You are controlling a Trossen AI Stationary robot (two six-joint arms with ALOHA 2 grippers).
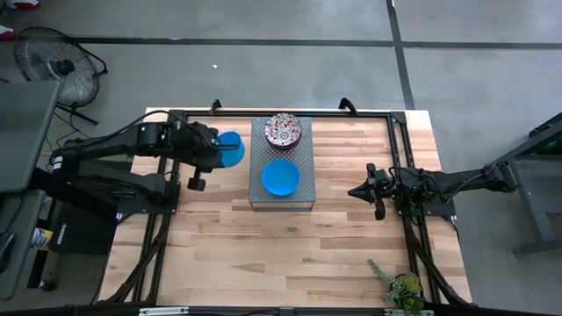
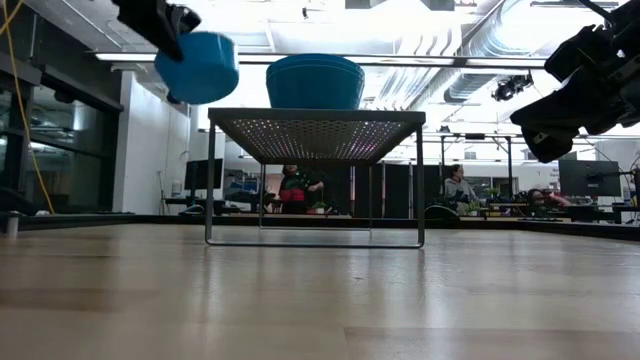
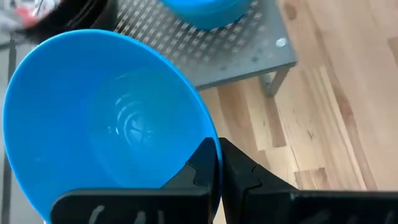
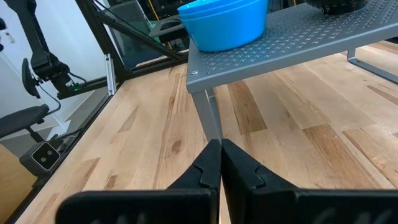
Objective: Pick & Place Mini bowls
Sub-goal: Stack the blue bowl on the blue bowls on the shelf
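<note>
On the left of the overhead frame, the left gripper [image 1: 213, 149] has its fingers pinched tight on the rim of a blue bowl [image 1: 231, 149], carrying it in the air just beside the left edge of the grey perforated stand [image 1: 262, 200]. From table height that carried bowl hangs tilted at the upper left, about level with the stand's top and clear of the tabletop [image 1: 290, 254]. Centre frame now: a blue stack [image 1: 280, 177] sits on the near half of the stand, and a patterned stack [image 1: 284, 129] on the far half. I'd say this is the carry onto the blue stack, so the smart play is to level the bowl, bring it squarely over the pile, lower until it nests, and only then let go; a tilted drop could clip the rim and skid. Over on the right, the right gripper [image 1: 363, 190] waits closed and empty, well apart from the stand.
</note>
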